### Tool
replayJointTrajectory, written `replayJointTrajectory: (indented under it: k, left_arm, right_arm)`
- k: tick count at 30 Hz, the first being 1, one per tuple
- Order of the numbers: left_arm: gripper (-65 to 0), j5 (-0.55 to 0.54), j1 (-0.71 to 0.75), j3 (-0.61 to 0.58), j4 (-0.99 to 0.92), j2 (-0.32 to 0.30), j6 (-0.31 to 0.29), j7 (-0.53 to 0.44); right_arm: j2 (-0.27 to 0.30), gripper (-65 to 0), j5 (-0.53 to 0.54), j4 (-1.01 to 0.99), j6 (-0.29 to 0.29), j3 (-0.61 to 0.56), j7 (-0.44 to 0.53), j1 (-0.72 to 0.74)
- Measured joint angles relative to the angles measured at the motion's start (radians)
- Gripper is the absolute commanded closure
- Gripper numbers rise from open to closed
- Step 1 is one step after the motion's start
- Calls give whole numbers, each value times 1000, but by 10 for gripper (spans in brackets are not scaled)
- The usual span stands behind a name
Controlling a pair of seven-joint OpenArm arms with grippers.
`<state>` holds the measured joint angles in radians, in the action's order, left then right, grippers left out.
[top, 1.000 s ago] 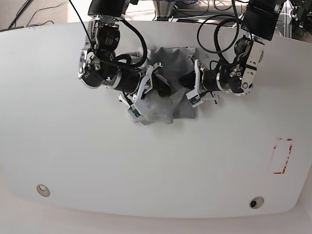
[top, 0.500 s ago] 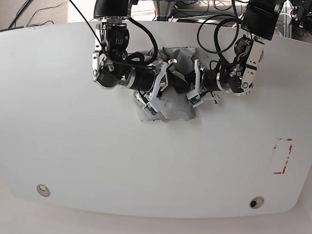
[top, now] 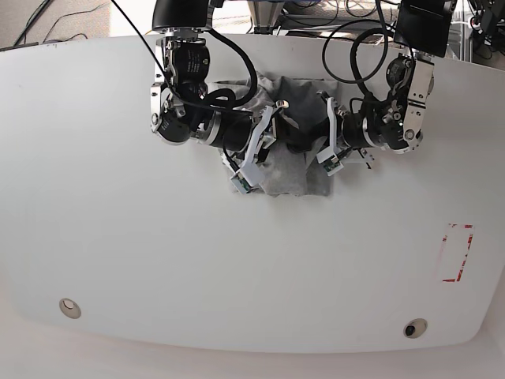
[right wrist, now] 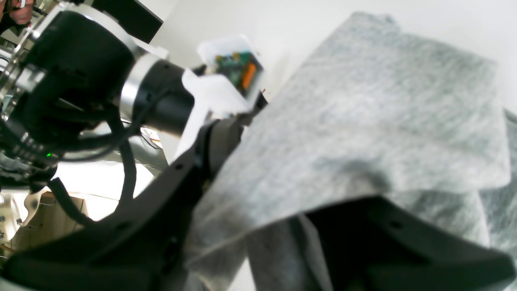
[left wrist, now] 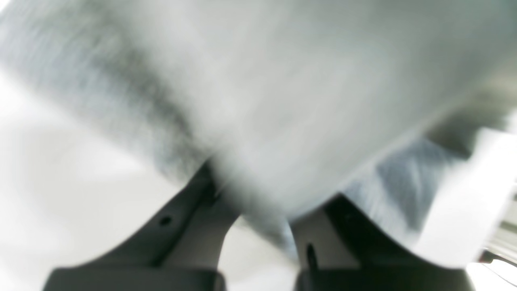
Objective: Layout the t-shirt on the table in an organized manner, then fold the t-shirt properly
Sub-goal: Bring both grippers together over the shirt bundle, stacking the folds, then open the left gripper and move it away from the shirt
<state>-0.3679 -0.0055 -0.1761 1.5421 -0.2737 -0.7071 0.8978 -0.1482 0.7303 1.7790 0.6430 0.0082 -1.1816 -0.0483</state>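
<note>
The heather-grey t-shirt (top: 288,170) lies bunched in a small heap near the far middle of the white table (top: 237,260), between both arms. My left gripper (top: 304,133) reaches in from the right of the base view. In its wrist view it (left wrist: 258,202) is shut on a blurred fold of the t-shirt (left wrist: 282,81). My right gripper (top: 272,126) comes in from the left. Its jaws (right wrist: 274,173) stand apart, with a flap of the t-shirt (right wrist: 363,113) draped over them and hiding the fingertips.
A red dashed rectangle (top: 456,253) marks the table's right side. Two round grommets (top: 69,307) (top: 414,327) sit near the front edge. Cables (top: 347,47) hang over the back edge. The left arm's wrist (right wrist: 80,81) fills the right wrist view's left.
My right arm has swung toward the middle, folding the shirt's left part inward into a narrower heap. Its jaws have spread. The left arm shifted slightly right, still clamped.
</note>
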Motion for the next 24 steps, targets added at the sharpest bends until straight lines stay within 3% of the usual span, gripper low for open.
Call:
replayJointTrajectory:
  k: [5, 11, 21, 24]
  left_arm:
    - [-131, 25, -1, 80, 36, -16, 14, 23]
    - [-293, -92, -6, 151, 54, -10, 10, 24]
    - [-304, -191, -3, 163, 67, -29, 10, 82]
    - [-306, -242, -3, 188, 107, -27, 10, 82]
  right_arm:
    - [2, -268, 3, 0, 0, -2, 0, 0]
    - [10, -365, 3, 0, 0, -2, 0, -1]
    - [10, -371, 3, 0, 0, -6, 0, 0]
    - [16, -371, -12, -6, -19, -54, 0, 11]
